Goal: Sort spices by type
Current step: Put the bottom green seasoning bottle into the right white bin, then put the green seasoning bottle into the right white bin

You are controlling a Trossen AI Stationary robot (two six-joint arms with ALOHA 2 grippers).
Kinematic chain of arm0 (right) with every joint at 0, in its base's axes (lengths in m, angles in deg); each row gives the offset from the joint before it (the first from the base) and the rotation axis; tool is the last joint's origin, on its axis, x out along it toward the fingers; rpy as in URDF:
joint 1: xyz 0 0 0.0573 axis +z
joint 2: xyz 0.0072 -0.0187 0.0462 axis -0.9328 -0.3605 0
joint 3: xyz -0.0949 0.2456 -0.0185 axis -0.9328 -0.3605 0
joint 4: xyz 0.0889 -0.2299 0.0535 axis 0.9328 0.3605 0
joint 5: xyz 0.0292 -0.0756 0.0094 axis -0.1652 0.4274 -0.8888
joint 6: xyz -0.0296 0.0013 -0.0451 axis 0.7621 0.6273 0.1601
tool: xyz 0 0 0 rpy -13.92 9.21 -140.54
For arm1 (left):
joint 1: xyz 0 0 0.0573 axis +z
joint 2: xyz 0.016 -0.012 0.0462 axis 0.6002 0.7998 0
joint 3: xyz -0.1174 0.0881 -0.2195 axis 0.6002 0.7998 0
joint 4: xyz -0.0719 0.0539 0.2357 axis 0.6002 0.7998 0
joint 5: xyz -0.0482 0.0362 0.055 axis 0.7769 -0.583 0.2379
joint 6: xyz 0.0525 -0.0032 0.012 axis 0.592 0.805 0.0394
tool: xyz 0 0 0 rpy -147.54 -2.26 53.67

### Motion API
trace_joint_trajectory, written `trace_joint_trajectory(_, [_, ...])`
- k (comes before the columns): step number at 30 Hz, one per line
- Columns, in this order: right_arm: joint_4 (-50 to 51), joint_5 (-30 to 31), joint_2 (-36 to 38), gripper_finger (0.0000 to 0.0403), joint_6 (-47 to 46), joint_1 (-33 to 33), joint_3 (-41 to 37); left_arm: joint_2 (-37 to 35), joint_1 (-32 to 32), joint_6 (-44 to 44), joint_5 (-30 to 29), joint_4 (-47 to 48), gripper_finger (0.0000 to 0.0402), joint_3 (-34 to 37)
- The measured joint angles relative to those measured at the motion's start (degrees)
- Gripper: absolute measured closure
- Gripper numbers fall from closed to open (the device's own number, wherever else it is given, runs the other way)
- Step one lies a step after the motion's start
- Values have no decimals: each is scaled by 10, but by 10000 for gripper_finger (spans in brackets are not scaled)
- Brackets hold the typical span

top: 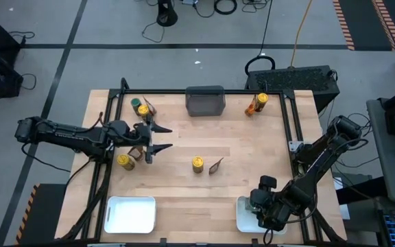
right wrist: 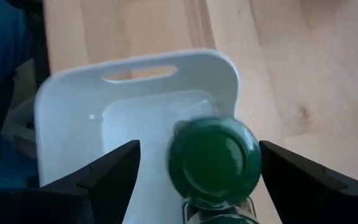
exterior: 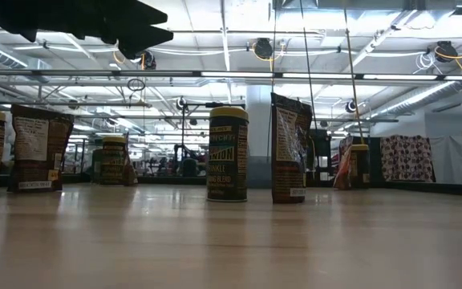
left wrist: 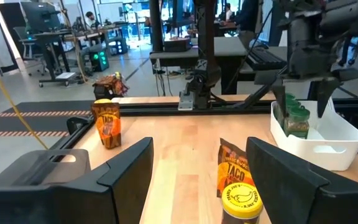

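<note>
Right gripper (top: pixel 258 208) sits over the right tray (top: pixel 242 221) at the counter's (top: pixel 238 147) near right corner, and from overhead the arm covers most of that tray, so the contents are lost there. The wrist camera fills it in: fingers (right wrist: pixel 114 168) spread wide, gripping nothing, with a glossy round green lid (right wrist: pixel 214 159) between them, the jar below it standing inside the smooth white plastic tray (right wrist: pixel 73 106) with its rounded corners and slot handle. Its body runs off the picture's edge. From the left wrist, that green jar (left wrist: pixel 297 121) shows in the tray (left wrist: pixel 344 140) under the right arm, and a second one beside it is partly hidden. Left gripper (top: pixel 158 137) hangs over the left-middle of the wood-grain counter, fingers (left wrist: pixel 129 171) wide apart and empty. Just ahead, a yellow-lidded jar (left wrist: pixel 241 202) is cut off low, a crinkly brown taco packet (left wrist: pixel 232 162) upright right behind it. Another jar (left wrist: pixel 106 122) stands farther off by the rail. At counter height, a yellow-lidded jar (exterior: pixel 228 154) and a flat packet (exterior: pixel 289 148) stand side by side mid-counter; the label print is hard to read. The left tray (top: pixel 130 214) lies at the near left, the dark bin (top: pixel 205 100) at the far edge.
</note>
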Motion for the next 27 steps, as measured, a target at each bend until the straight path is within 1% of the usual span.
trace_joint_trajectory(6, [74, 1, 0, 94, 30, -22, 74, 0, 0, 0, -1, -5, 141, 0])
trace_joint_trajectory(9, [110, 2, 0, 94, 60, -38, 115, 0, 0, 0, -5, -5, 141, 0])
trace_joint_trajectory(11, [124, 5, 0, 94, 90, -50, 142, 0, 0, -12, -20, 0, 141, 0])
trace_joint_trajectory(13, [133, 16, 0, 94, 127, -64, 164, -2, 0, -26, -59, 26, 141, -3])
trace_joint_trajectory(16, [134, 37, 0, 94, 191, -87, 191, -5, 0, -55, -150, 114, 141, -27])
trace_joint_trajectory(18, [133, 38, 0, 94, 236, -106, 201, -5, 3, -76, -206, 212, 141, -63])
trace_joint_trajectory(19, [134, 37, 0, 94, 256, -117, 204, -5, 8, -89, -222, 270, 141, -85])
trace_joint_trajectory(21, [134, 31, 4, 94, 297, -138, 205, 0, 24, -112, -235, 374, 141, -136])
trace_joint_trajectory(23, [136, 30, 11, 94, 336, -163, 205, 6, 44, -120, -234, 461, 141, -191])
trace_joint_trajectory(27, [133, 28, 24, 94, 435, -214, 205, 34, 111, -121, -189, 635, 143, -303])
